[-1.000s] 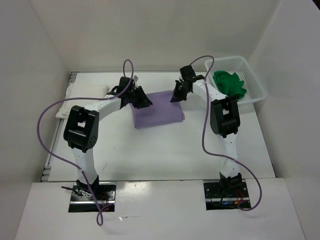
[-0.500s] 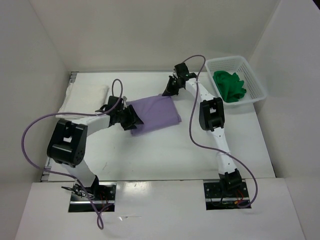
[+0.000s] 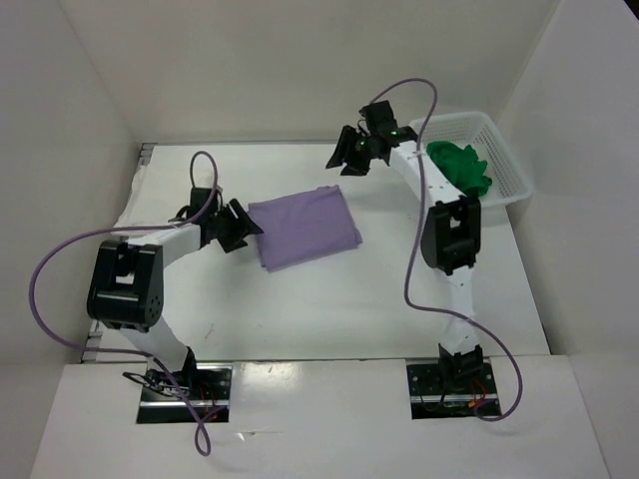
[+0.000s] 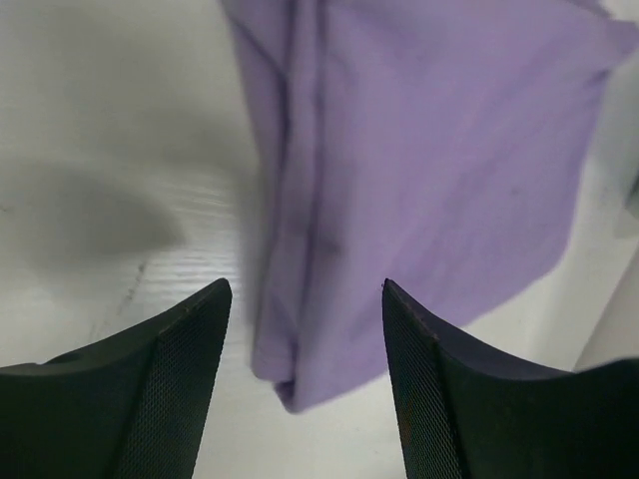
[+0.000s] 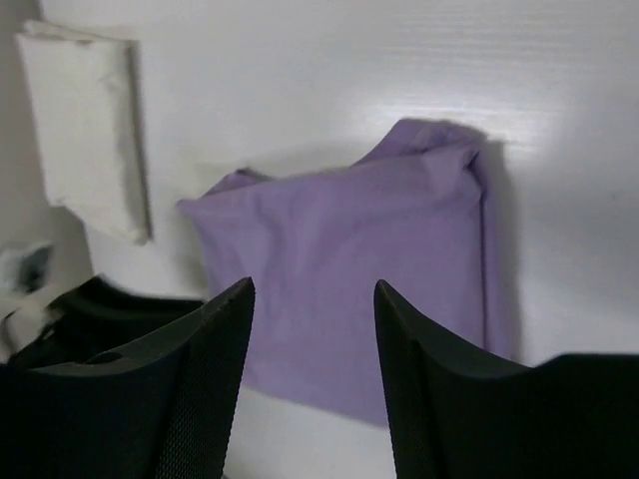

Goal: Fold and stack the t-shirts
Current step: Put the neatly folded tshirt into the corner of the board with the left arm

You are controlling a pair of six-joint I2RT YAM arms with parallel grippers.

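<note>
Lavender t-shirt (image 3: pixel 305 227) folded flat, left claw (image 3: pixel 246 226) spread just beside, right claw (image 3: pixel 336 160) spread nearby

We see the lavender t-shirt (image 3: pixel 305 228) folded into a rough rectangle, lying flat and slightly skewed in the middle of the table (image 3: pixel 329 309). The white t-shirt (image 3: pixel 160 192) lies folded near the table's left edge, apart from it. The green t-shirt (image 3: pixel 459 170) sits crumpled in the basket (image 3: pixel 511 168).
</note>
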